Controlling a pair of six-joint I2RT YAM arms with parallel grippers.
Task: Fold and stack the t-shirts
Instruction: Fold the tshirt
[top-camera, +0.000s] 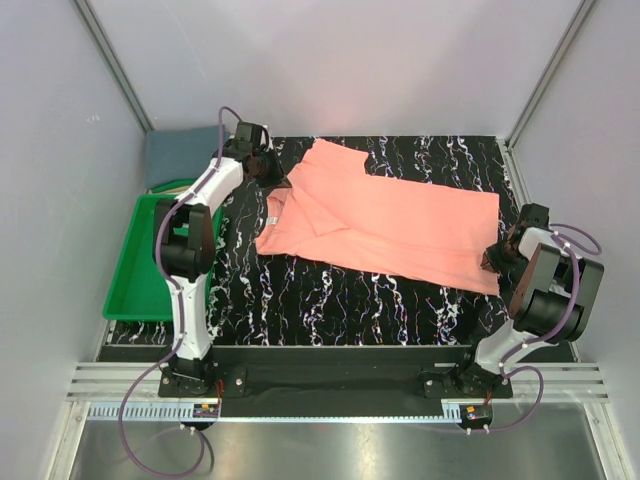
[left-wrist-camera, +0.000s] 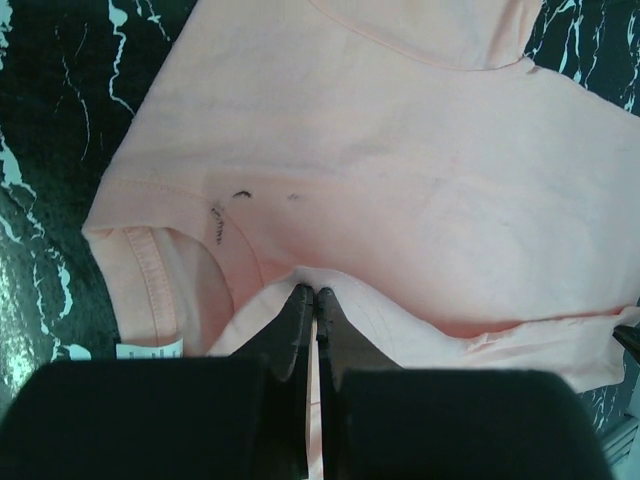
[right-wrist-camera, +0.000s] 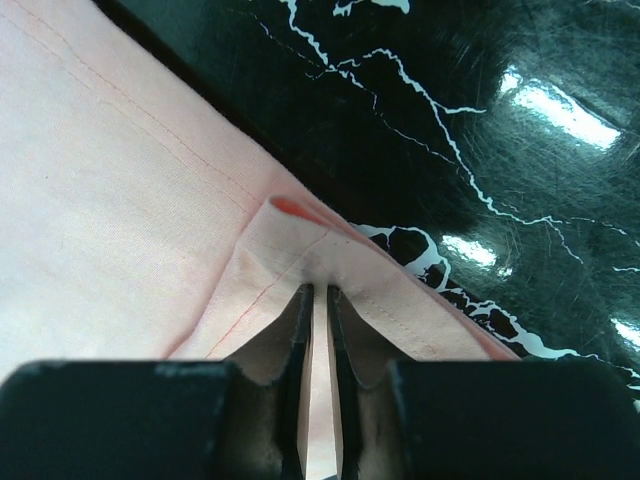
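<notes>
Salmon-pink t-shirt (top-camera: 390, 225) lies mid-desk (top-camera: 330, 300), near side folded over lengthwise, collar left, hem right; the slate blue-grey t-shirt (top-camera: 180, 155) sits at the far-left corner beyond the green tray (top-camera: 130, 290). Left gripper (left-wrist-camera: 313, 293) jaws are pinched on cloth beside the collar, and right gripper (right-wrist-camera: 318, 290) jaws are narrow, nipping the hem corner. Likely the end of a first fold: next both grippers need to open, leaving the cloth on the table.

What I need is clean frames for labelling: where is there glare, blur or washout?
Right wrist: white glare patches on the glossy table, and the right fingers are soft, too close to focus. Left wrist: the salmon-pink t-shirt is washed pale, and the left fingers are near-black. Top external: even light, sharp throughout.
</notes>
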